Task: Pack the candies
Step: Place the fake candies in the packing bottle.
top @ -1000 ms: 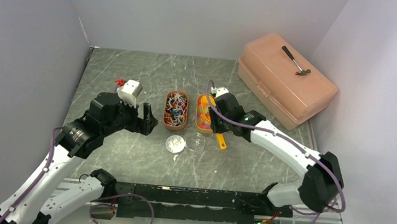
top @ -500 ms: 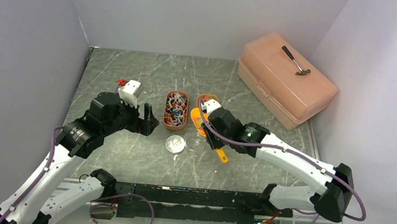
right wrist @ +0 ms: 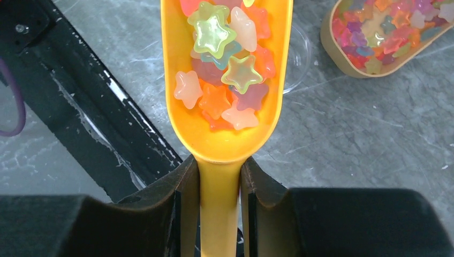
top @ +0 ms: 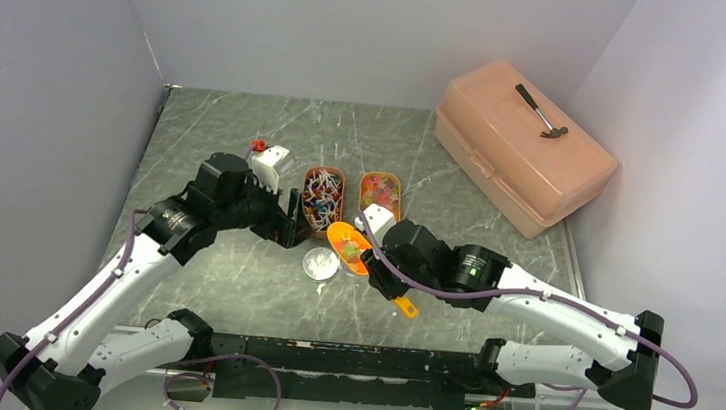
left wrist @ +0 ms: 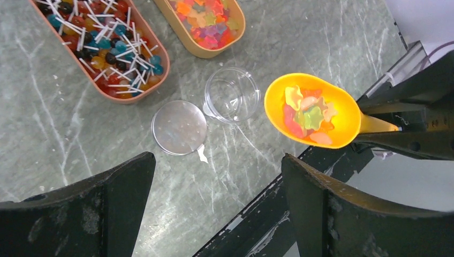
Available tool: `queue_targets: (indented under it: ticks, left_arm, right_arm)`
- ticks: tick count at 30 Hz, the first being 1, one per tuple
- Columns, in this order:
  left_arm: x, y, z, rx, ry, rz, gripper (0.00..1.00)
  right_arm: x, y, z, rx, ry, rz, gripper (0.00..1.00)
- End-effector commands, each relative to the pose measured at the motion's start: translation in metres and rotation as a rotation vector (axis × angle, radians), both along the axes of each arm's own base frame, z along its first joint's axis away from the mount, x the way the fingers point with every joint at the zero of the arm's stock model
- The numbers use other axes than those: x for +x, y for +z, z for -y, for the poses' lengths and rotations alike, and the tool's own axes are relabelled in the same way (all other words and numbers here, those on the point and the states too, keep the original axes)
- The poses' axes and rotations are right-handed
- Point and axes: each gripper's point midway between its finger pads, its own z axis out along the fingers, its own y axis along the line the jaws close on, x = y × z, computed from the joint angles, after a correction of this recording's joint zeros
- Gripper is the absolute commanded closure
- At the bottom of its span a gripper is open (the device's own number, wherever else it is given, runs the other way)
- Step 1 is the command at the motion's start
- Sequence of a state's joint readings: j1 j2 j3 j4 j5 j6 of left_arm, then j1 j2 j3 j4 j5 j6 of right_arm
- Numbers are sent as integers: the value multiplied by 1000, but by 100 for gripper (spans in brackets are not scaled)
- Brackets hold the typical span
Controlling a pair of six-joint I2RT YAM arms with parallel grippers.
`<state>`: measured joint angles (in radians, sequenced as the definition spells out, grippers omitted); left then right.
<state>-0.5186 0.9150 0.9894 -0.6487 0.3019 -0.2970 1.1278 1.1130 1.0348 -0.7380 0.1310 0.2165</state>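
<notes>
Above grey marbled tabletop [top: 224, 141], holds orange plastic scoop [right wrist: 219, 147] level in clenched right gripper [right wrist: 219, 214] so star-shaped gummy candies [right wrist: 225, 80] do not spill short of small clear jar [left wrist: 231, 95]; left gripper [left wrist: 217, 182] spread, empty.

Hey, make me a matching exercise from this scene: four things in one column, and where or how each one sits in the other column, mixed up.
Things
1. orange scoop
2. clear jar
3. round lid
4. hammer

States
A. lying on top of the peach box
B. flat on the table, beside the jar
C. gripped by the right gripper, loaded with star gummies
D. standing open and empty on the table

Pairs: 1-C, 2-D, 3-B, 4-A
</notes>
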Motion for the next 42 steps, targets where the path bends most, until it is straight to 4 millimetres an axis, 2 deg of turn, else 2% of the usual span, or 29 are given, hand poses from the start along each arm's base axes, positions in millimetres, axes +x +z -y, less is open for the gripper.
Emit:
queue_targets:
  ticks: [1, 10, 14, 21, 42]
  left_arm:
    - [1, 29, 18, -85, -74, 46, 7]
    - [1, 23, 26, -89, -112, 17, 7]
    - [0, 13, 29, -78, -130, -13, 11]
    - [-3, 6, 30, -74, -148, -39, 12]
    - [-7, 2, 26, -60, -149, -42, 14]
  right_arm:
    - [-6, 20, -8, 64, 60, 47, 100]
    - [-16, 28, -18, 70, 108, 62, 100]
    - [-18, 36, -22, 86, 120, 76, 100]
    - [-20, 55, -29, 123, 133, 118, 100]
    - [-19, 99, -24, 296, 103, 239, 100]
